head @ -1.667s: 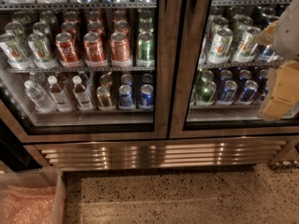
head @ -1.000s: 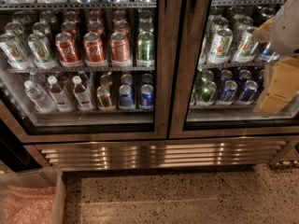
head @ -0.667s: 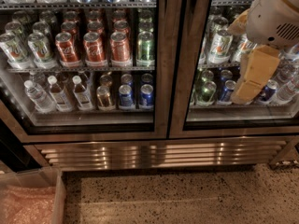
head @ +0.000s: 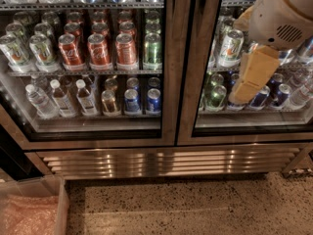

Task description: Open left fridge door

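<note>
The left fridge door point(head: 170, 82) is a tall glass pane in a brushed steel frame, and it stands closed. Behind its glass are red cans point(head: 99, 49), a green can point(head: 152, 48) and clear water bottles point(head: 40, 101). My gripper point(head: 239, 98) hangs from the cream-coloured arm point(head: 283, 13) at the upper right. It is in front of the right door's glass, right of the centre post and apart from the left door.
The matching right door point(head: 244, 131) is closed too, with green-and-white and blue cans behind it. A steel grille point(head: 166, 160) runs below both doors. A clear plastic bin point(head: 29, 209) stands at the lower left on the speckled floor point(head: 195, 207).
The arm has swung in from the right edge, moving leftward across the right door's glass toward the centre post. Both doors stay closed.
</note>
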Available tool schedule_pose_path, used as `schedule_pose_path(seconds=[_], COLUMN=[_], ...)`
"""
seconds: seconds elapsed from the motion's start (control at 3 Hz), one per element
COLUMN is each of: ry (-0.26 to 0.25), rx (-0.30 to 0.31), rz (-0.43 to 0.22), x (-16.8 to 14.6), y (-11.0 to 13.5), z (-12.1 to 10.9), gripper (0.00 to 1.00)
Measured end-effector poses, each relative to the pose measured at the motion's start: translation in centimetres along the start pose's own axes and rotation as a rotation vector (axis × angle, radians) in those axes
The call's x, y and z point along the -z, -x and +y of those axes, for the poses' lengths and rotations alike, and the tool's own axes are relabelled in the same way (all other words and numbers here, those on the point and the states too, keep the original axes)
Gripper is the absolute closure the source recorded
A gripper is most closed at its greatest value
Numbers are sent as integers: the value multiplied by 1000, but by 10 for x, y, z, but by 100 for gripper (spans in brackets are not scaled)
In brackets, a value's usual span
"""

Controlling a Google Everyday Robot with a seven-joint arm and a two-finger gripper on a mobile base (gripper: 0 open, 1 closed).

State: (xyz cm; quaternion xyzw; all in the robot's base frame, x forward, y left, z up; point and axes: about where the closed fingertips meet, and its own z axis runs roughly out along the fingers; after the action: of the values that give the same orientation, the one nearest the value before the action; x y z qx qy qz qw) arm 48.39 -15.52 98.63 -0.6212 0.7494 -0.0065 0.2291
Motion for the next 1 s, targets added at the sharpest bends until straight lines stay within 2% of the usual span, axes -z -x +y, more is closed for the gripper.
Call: schedule_pose_path(seconds=[0.33, 0.67, 1.0], ry=[-76, -132, -145], rx=[-10, 28, 28], rz=[-113, -218, -225], x=[-16, -22, -20], y=[42, 90, 93], z=[-10, -29, -31], gripper=[0, 0, 0])
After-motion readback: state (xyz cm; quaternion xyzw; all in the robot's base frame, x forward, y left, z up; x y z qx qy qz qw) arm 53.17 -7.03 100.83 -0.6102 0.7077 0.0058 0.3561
